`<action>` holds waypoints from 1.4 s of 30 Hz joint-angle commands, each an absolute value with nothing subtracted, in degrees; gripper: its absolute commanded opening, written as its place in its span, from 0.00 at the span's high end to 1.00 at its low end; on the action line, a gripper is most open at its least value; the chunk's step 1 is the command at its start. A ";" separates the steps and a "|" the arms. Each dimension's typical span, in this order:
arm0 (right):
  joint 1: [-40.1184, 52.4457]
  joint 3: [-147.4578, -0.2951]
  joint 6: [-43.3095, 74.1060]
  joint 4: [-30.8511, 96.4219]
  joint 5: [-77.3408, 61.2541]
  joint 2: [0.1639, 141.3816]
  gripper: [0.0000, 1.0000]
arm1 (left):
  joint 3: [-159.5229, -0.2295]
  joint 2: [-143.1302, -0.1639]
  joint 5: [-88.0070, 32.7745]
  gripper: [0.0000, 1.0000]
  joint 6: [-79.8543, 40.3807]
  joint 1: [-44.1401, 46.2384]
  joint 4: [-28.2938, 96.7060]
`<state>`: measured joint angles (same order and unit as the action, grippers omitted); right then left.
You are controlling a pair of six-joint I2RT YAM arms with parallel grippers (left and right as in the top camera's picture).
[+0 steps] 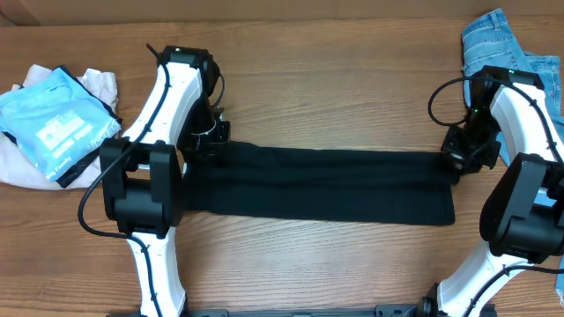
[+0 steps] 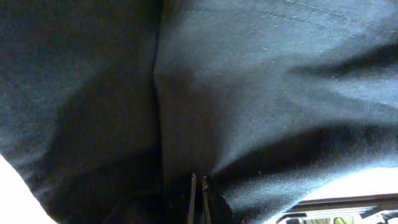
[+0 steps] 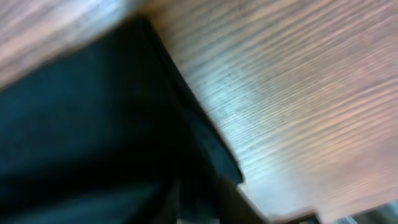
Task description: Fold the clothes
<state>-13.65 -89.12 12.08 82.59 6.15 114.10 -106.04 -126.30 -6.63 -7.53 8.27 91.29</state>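
Note:
The clothes (image 1: 317, 185), a black T-shirt, lie as a long flat band across the middle of the wooden table (image 1: 352, 97). My left gripper (image 1: 210, 141) sits at the band's far left corner. In the left wrist view its jaws (image 2: 198, 183) are pressed together with a crease of the black fabric (image 2: 249, 93) running into them. My right gripper (image 1: 458, 158) is at the band's right end, over its far corner. The right wrist view is blurred: the black fabric (image 3: 81, 124) ends at an edge beside bare wood (image 3: 298, 93), and the right gripper (image 3: 205, 199) is a dark smear.
Light-blue denim jeans (image 1: 502, 44) lie at the back right, close behind the right arm. At the far left a sky-blue printed garment (image 1: 53, 119) rests on pale cloth (image 1: 26, 167). Both arm bases stand at the front edge.

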 commanded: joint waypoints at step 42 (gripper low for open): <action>-21.06 -88.79 2.15 83.66 -8.54 112.53 0.39 | -105.80 -125.54 -6.87 0.70 -7.33 8.73 91.64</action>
